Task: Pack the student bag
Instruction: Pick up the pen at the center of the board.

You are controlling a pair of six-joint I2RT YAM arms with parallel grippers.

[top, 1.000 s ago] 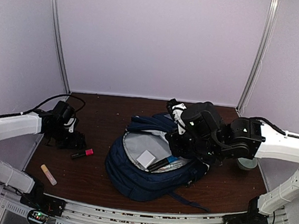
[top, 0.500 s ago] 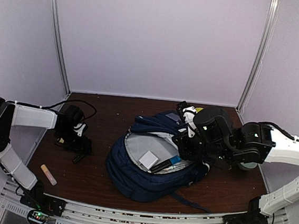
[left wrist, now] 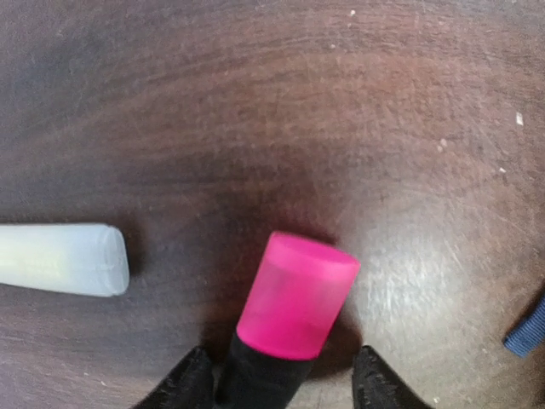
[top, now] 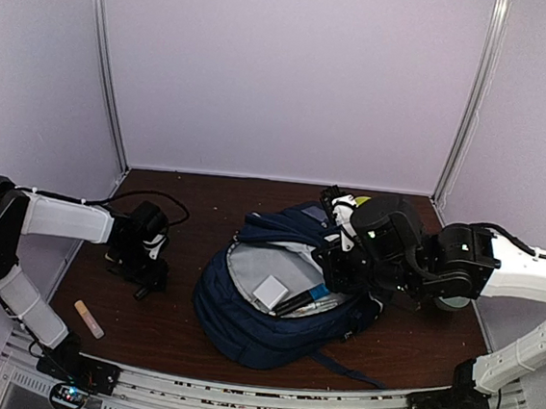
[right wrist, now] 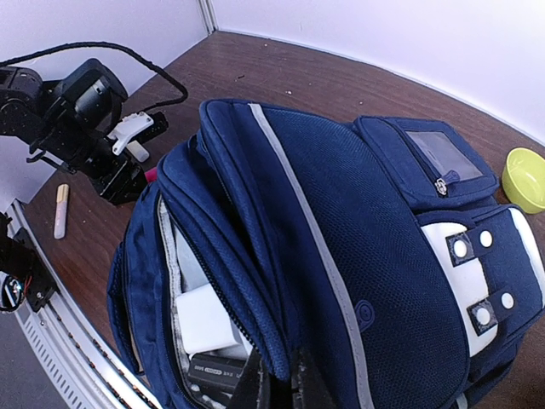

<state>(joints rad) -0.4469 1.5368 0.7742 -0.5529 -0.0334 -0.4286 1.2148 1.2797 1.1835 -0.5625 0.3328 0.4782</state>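
Straddling the pink-capped black marker (left wrist: 294,298) near the left edge of the bench (top: 214,218) with my left gripper (left wrist: 281,379) unclenched, I should centre and squeeze squarely on its barrel, while my right gripper (right wrist: 281,383) grips the flap of the navy-blue fabric student bag (top: 261,329) mid-bench, holding it open.

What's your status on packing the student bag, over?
Left gripper open, straddling pink-capped marker. Right gripper shut on student bag flap, bag held open. Pale stick beside marker, apart.

Soft even light, pale glare on table (left wrist: 400,281), left wrist view blurred, wide-angle edges bent.
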